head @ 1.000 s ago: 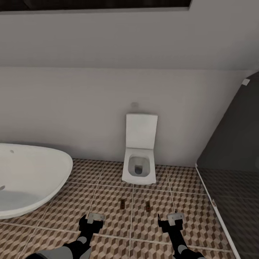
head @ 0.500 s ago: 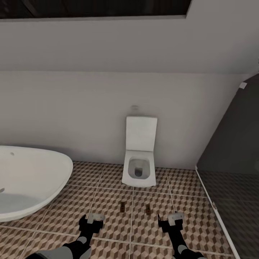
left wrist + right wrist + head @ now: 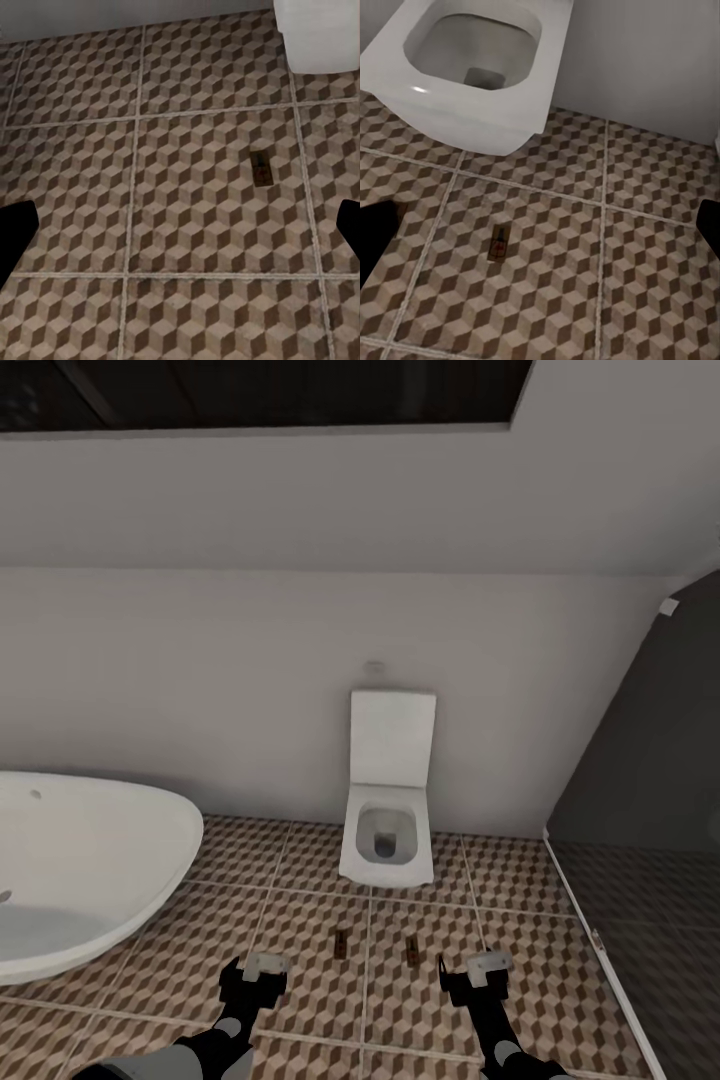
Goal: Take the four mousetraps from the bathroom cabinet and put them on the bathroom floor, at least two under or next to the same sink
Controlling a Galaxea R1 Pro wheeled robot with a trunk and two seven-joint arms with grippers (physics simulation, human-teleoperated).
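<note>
Two mousetraps lie flat on the cube-patterned bathroom floor (image 3: 300, 920) in front of the toilet, one (image 3: 341, 942) left of a grout line, the other (image 3: 412, 950) right of it. The left wrist view looks down on the first mousetrap (image 3: 261, 166); the right wrist view has the second mousetrap (image 3: 498, 242). My left gripper (image 3: 262, 966) and right gripper (image 3: 486, 966) hover low over the tiles, nearer to me than the traps. Both are open and hold nothing. The cabinet and the sink are out of view.
A white boxy toilet (image 3: 388, 830) stands against the far wall. A white rounded bathtub (image 3: 80, 870) takes up the left side. A dark glass shower screen (image 3: 640, 840) closes off the right. Open tiles lie between the tub and the screen.
The whole picture has slid down a little and more of the dark ceiling opening shows, so the camera has moved. Both arms keep their pose and the two traps lie still.
</note>
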